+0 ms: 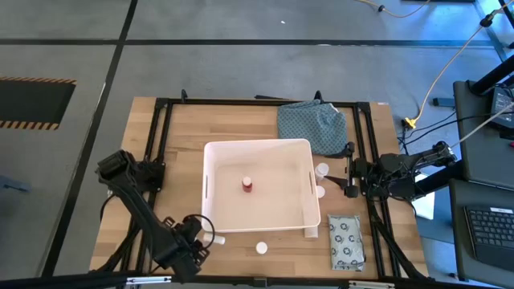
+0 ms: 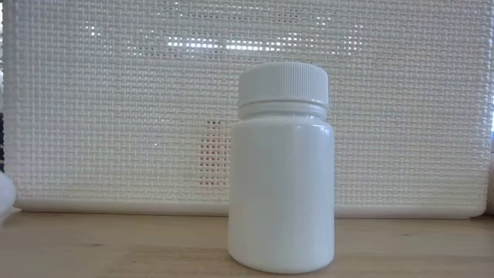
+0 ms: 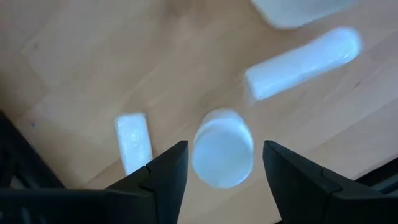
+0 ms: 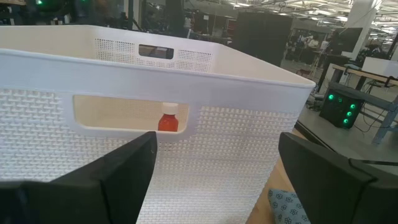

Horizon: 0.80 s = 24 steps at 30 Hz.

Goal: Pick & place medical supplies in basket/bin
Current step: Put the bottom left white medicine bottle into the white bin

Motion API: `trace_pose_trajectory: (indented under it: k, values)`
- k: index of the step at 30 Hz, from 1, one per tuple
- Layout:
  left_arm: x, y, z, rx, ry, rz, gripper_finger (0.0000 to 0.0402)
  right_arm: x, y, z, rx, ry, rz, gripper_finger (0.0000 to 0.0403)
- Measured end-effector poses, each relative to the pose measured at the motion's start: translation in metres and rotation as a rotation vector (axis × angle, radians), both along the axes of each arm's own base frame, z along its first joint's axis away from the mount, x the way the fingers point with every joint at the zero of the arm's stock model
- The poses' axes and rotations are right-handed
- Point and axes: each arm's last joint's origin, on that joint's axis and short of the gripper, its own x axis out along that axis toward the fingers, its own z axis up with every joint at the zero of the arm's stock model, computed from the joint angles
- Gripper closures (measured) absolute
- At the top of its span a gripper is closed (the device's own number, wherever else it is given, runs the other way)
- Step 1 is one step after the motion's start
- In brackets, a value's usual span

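Note:
The white bin [image 1: 257,185] stands mid-table with a small red bottle [image 1: 247,185] upright on its floor. My left gripper [image 3: 225,152] points down near the table's front left, open. Its fingers stand on either side of an upright white bottle [image 3: 222,148], with gaps showing on both sides. Two short white tubes [image 3: 134,142] [image 3: 301,62] lie on the wood beside it. Another white bottle [image 1: 261,248] stands in front of the bin. My right gripper [image 4: 217,155] is open and level at the bin's right wall, holding nothing.
Two white bottles [image 1: 322,170] [image 1: 320,191] stand at the bin's right side, a tube [image 1: 312,233] lies at its near right corner, and a ring-printed packet [image 1: 346,242] lies further right. A blue-green cloth [image 1: 313,124] lies at the back. Black frame rails [image 1: 161,144] run along the table's edges.

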Motion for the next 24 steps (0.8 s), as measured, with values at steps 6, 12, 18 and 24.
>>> trace_pose_trajectory:
  k: [6,12,18,24]
  values:
    - [0.0012,-0.0027,-0.0071,-0.002,0.03,-0.001,0.0202,0.0,0.0,0.0,0.0,0.0,0.0,0.0065]
    - [0.0014,-0.0027,-0.0072,0.001,0.027,-0.001,0.0205,0.0,0.0,0.0,0.0,0.0,0.0,0.0065]
    - [0.0017,-0.0032,-0.0073,-0.006,0.022,0.011,0.0205,0.0,0.0,0.0,0.0,0.0,0.0,0.0065]
    - [0.0026,-0.0037,-0.0073,-0.004,0.004,0.015,0.0206,0.0,0.0,0.0,0.0,0.0,0.0,0.0065]
